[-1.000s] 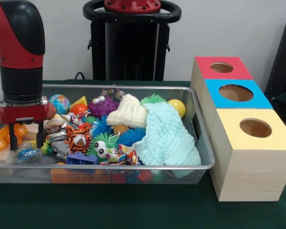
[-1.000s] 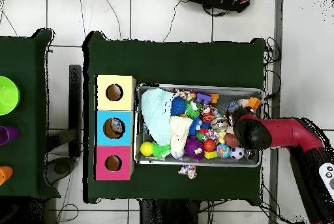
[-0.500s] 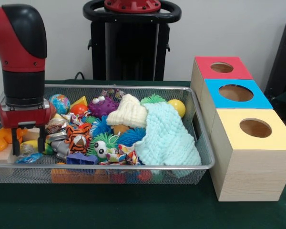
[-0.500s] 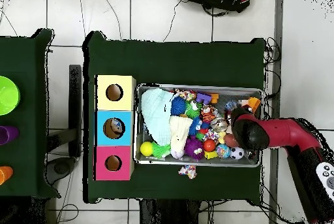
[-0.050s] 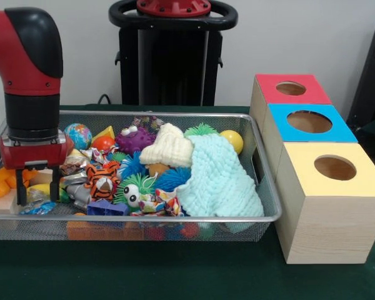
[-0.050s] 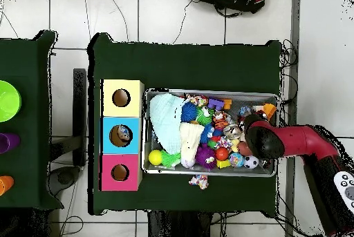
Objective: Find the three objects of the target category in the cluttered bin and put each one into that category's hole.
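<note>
Search step: hand (image 5: 36, 187), fingers spread and empty, low in the bin's (image 5: 262, 187) end farthest from the boxes (image 5: 328, 200); next, a grasp.

Bright toys in a silver mesh bin (image 5: 262, 215)

Orange-and-black striped tiger (image 5: 102, 179), mint cloth (image 5: 222, 181), yellow ball (image 5: 232, 140); boxes topped red (image 5: 290, 89), blue (image 5: 309, 122), yellow (image 5: 335, 168).
</note>
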Robot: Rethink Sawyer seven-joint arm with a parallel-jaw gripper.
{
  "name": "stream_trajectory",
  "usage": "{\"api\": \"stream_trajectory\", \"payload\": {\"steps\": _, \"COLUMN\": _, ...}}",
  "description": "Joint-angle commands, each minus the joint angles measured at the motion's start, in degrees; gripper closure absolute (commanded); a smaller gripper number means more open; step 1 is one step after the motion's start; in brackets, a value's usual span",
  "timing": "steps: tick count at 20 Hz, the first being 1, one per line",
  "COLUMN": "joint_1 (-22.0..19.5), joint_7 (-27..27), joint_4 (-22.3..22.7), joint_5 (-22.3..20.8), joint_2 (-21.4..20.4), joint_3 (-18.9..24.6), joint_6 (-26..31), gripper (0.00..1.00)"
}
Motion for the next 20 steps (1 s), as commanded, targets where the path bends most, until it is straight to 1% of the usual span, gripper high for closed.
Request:
{"api": "stream_trajectory", "payload": {"steps": 1, "joint_1": 0.18, "joint_7": -11.51, "joint_4": -0.18, "joint_5": -6.39, "joint_2": 4.31, "joint_3": -7.1, "joint_6": 4.66, "gripper": 1.0}}
{"api": "stream_trajectory", "payload": {"steps": 4, "joint_1": 0.45, "joint_7": -10.94, "joint_4": -0.25, "joint_5": -6.05, "joint_2": 4.22, "joint_3": -7.35, "joint_6": 4.79, "gripper": 1.0}}
{"api": "stream_trajectory", "payload": {"steps": 7, "joint_1": 1.22, "joint_7": -5.84, "joint_4": 0.37, "joint_5": -6.26, "joint_2": 3.31, "joint_3": -8.87, "joint_6": 2.44, "gripper": 1.0}}
{"api": "stream_trajectory", "payload": {"steps": 9, "joint_1": 0.86, "joint_7": -5.0, "joint_4": 0.79, "joint_5": -5.53, "joint_2": 3.14, "joint_3": -8.91, "joint_6": 1.55, "gripper": 1.0}}
{"api": "stream_trajectory", "payload": {"steps": 10, "joint_1": 0.61, "joint_7": -4.82, "joint_4": 0.67, "joint_5": -4.76, "joint_2": 3.38, "joint_3": -8.95, "joint_6": 1.79, "gripper": 1.0}}
{"api": "stream_trajectory", "payload": {"steps": 13, "joint_1": -0.78, "joint_7": -6.95, "joint_4": 0.92, "joint_5": -3.07, "joint_2": 3.89, "joint_3": -7.9, "joint_6": 2.4, "gripper": 1.0}}
{"api": "stream_trajectory", "payload": {"steps": 14, "joint_1": -0.95, "joint_7": -7.48, "joint_4": 0.87, "joint_5": -2.57, "joint_2": 4.0, "joint_3": -7.76, "joint_6": 2.85, "gripper": 0.0}}
{"api": "stream_trajectory", "payload": {"steps": 20, "joint_1": -1.68, "joint_7": -9.81, "joint_4": 0.89, "joint_5": -1.6, "joint_2": 4.3, "joint_3": -6.9, "joint_6": 4.24, "gripper": 0.0}}
